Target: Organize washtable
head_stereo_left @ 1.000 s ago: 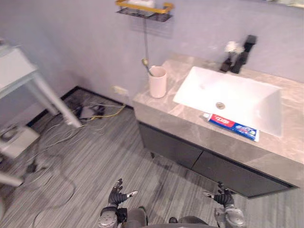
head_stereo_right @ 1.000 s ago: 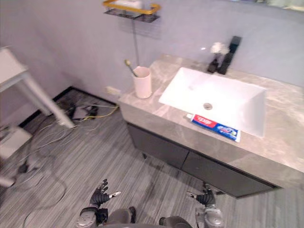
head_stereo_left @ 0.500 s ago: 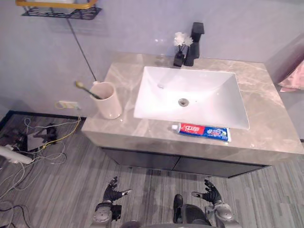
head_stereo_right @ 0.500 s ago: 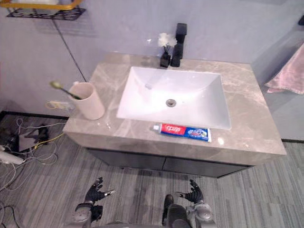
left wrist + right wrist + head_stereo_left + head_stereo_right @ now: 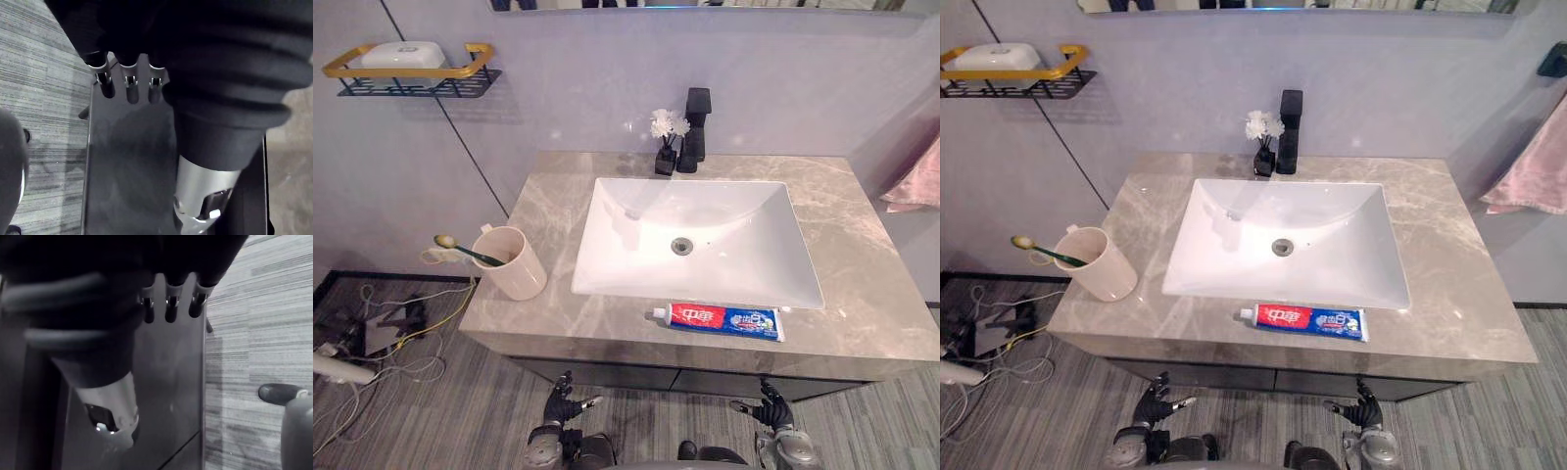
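Left eye view: a toothpaste tube (image 5: 719,319) lies flat just in front of the sink (image 5: 724,235). It looks light, soft and slightly slippery, best pinched across its middle. Left hand (image 5: 559,399) and right hand (image 5: 770,410) hang low before the sink, fingers spread, empty.

Well ahead of the left hand (image 5: 560,397), the toothbrush (image 5: 470,253) has its lower end hidden inside the cup (image 5: 519,276). Far ahead of the right hand (image 5: 770,409) and off to its right, a pink towel (image 5: 915,178) is cut off by the edge, as is the mirror (image 5: 705,4) above
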